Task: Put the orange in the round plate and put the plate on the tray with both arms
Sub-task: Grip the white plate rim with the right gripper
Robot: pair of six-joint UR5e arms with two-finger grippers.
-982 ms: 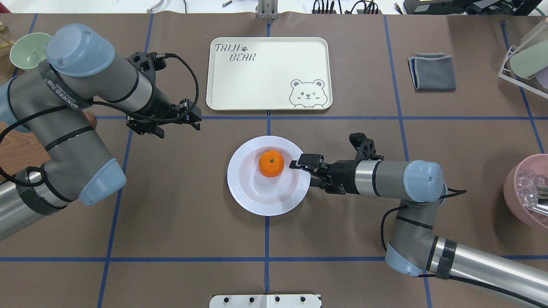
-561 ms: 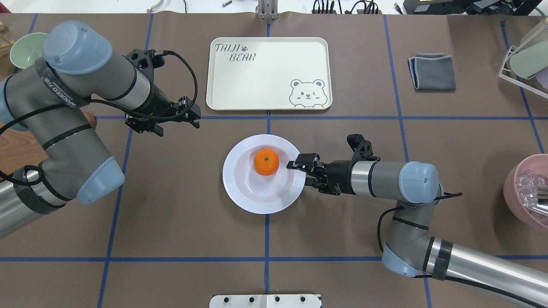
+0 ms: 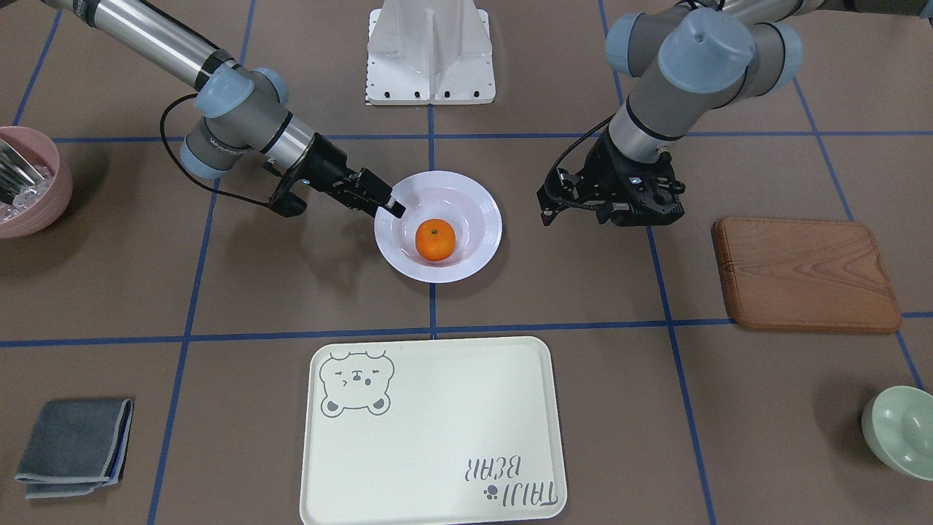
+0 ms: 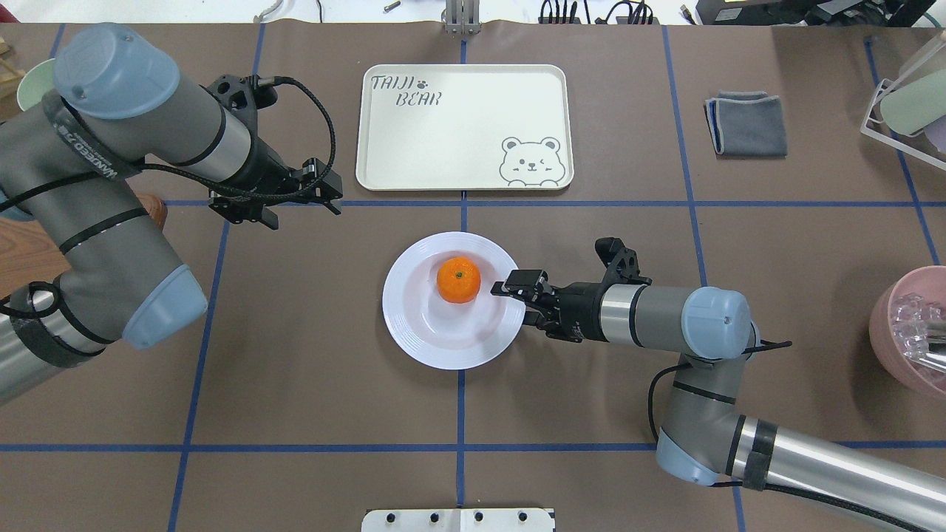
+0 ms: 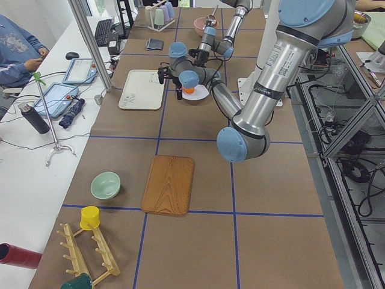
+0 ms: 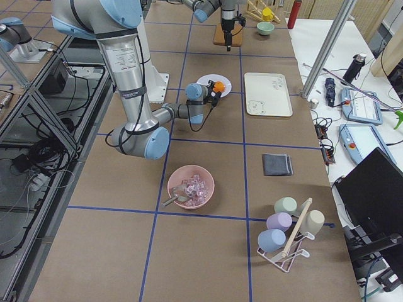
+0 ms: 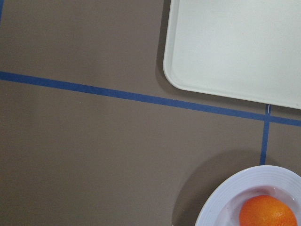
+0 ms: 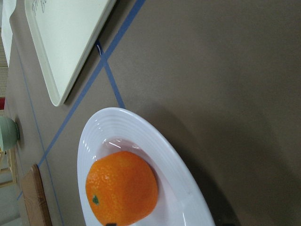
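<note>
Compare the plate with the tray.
The plate is round and white; the tray is rectangular and cream. The plate holds an orange; the tray holds nothing. The tray bears a bear drawing and lettering; the plate is plain with ridges. Both are pale with raised rims.

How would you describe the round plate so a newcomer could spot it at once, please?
Find the cream bear tray on the table. Nearer the robot's base lies the round plate, glossy white with a ridged rim. Unlike the green bowl and pink bowl at the table's ends, it holds an orange.
</note>
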